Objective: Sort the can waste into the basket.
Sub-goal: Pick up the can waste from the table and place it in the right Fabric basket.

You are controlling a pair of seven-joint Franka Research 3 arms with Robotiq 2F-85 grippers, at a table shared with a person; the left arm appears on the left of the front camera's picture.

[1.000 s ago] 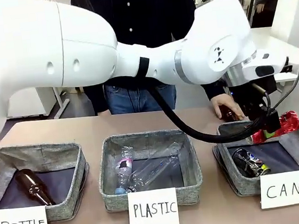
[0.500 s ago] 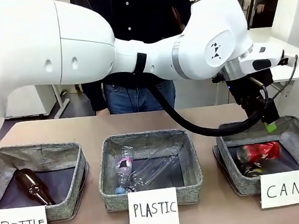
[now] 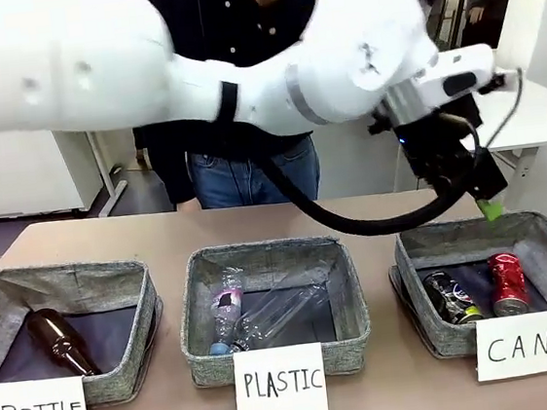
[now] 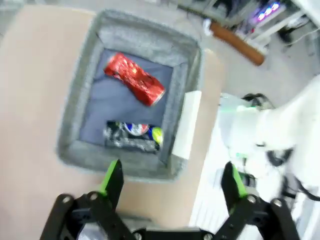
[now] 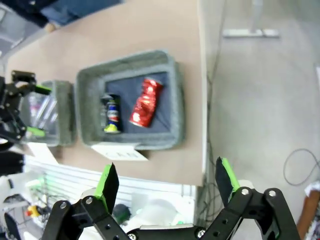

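Two cans, red can and dark can, lie in the CAN basket. My left claw is wide open, holding nothing, and so is my right claw.

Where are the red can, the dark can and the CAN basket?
red can [image 3: 506,283], front view, crumpled side.
dark can [image 3: 452,297], front view, printed side.
CAN basket [image 3: 416,300], front view, left grey wall.

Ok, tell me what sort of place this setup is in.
Probably a robotics lab staged as a waste-sorting station: three grey bins with hand-lettered cards, the CAN basket holding the red can and dark can, on a table shared with a standing person.
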